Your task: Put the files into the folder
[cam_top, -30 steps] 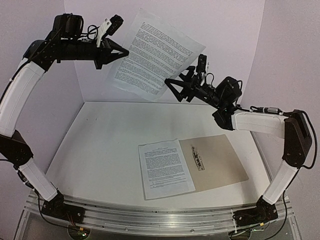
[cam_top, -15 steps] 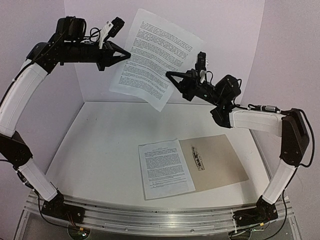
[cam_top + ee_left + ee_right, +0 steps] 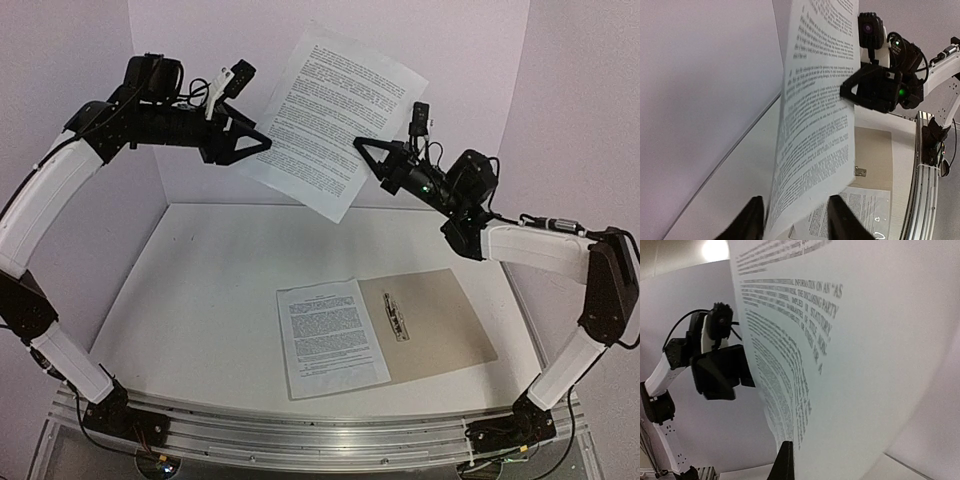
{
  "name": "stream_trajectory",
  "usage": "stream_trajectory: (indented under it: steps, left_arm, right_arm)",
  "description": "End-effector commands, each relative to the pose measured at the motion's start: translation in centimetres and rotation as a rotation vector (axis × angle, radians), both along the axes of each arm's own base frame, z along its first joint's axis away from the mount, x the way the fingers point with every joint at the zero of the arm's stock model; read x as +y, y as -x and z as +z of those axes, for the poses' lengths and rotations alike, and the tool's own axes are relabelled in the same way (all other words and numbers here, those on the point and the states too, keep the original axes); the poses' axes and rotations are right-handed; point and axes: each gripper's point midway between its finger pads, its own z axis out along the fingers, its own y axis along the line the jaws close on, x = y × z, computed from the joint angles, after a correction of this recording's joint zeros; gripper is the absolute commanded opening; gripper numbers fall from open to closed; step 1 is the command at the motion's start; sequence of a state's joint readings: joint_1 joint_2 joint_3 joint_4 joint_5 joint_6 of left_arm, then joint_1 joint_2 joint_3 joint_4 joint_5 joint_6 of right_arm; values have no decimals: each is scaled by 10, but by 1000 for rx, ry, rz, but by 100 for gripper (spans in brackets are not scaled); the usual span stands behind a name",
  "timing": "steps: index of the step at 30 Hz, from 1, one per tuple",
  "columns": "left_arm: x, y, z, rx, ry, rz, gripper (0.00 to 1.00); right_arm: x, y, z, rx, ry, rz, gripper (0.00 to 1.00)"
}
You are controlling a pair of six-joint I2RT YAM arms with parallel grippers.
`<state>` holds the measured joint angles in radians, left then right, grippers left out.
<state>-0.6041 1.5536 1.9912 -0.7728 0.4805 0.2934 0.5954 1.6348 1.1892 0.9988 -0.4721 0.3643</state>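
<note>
One file, a white printed sheet (image 3: 330, 110), hangs in the air above the back of the table. My right gripper (image 3: 362, 148) is shut on the sheet's right edge; the right wrist view shows the closed jaws (image 3: 786, 460) pinching the sheet (image 3: 865, 365). My left gripper (image 3: 262, 145) is at the left edge, open. Its fingers (image 3: 752, 220) stand apart on either side of the sheet (image 3: 820, 115) without clamping it. The second file (image 3: 330, 335) lies flat on the left half of the open tan folder (image 3: 440, 325), beside the metal fastener (image 3: 398, 315).
Lavender walls (image 3: 180, 180) close off the white table (image 3: 210, 300) at the back and on both sides. An aluminium rail (image 3: 300, 430) with the arm bases runs along the near edge.
My right gripper has shut on the raised sheet and my left gripper has opened, releasing it. Both arms and the sheet have shifted slightly right.
</note>
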Motion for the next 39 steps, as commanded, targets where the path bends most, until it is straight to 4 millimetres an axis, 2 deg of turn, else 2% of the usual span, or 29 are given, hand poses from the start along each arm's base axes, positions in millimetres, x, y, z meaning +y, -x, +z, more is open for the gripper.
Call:
stream_trajectory:
  steps: [1, 4, 5, 6, 8, 10, 12, 16, 17, 19, 21, 22, 25, 28, 30, 31, 33, 34, 39]
  left_arm:
    - [13, -12, -10, -59, -38, 96, 80]
    - [10, -26, -57, -10, -134, 112, 79]
    - [7, -31, -82, 29, -174, 114, 79]
    - [1, -33, -109, 73, -212, 113, 78]
    - [-20, -29, -153, 135, -275, 78, 77]
    - [-51, -15, -190, 151, -324, 14, 77]
    - [-89, 3, -210, 119, -334, -61, 77]
    - [-168, 28, -230, 160, -273, -204, 76]
    - [-188, 30, -223, 178, -239, -214, 76]
    - [-225, 16, -249, 289, -229, -135, 76]
    - [-248, -4, -260, 393, -196, 36, 77]
    - [-254, -13, -281, 473, -196, 114, 78]
    - [-257, -24, -307, 610, -158, 288, 78]
    - [-256, -25, -326, 640, -152, 396, 75]
    - [-262, -18, -339, 683, -148, 409, 75]
    - [-265, -16, -345, 698, -147, 413, 78]
    - [-275, -8, -351, 714, -138, 407, 95]
    - [-279, -4, -355, 727, -133, 406, 98]
    - [-286, 0, -384, 782, -133, 433, 100]
  right_arm:
    - [-34, -50, -24, 274, 188, -285, 0]
    - [-69, -67, -67, 481, 371, -475, 0]
    - [-86, -69, -85, 562, 441, -547, 0]
    - [-102, -71, -92, 609, 474, -608, 0]
    - [-140, -68, -122, 740, 576, -752, 0]
    - [-168, -62, -139, 826, 607, -841, 0]
    - [-192, -55, -149, 888, 611, -893, 0]
    - [-235, -48, -156, 954, 577, -970, 0]
    - [-246, -48, -158, 958, 584, -999, 0]
    - [-261, -46, -163, 963, 607, -1042, 0]
    - [-267, -43, -166, 961, 624, -1052, 0]
    - [-268, -40, -168, 958, 634, -1049, 0]
    - [-269, -30, -171, 952, 644, -1035, 0]
    - [-271, -20, -173, 940, 653, -1030, 0]
    - [-272, -14, -173, 933, 651, -1028, 0]
    - [-273, -11, -174, 931, 653, -1026, 0]
    - [-273, -7, -177, 931, 657, -1021, 0]
    - [-273, -5, -179, 933, 659, -1014, 0]
    - [-272, 8, -184, 952, 630, -993, 0]
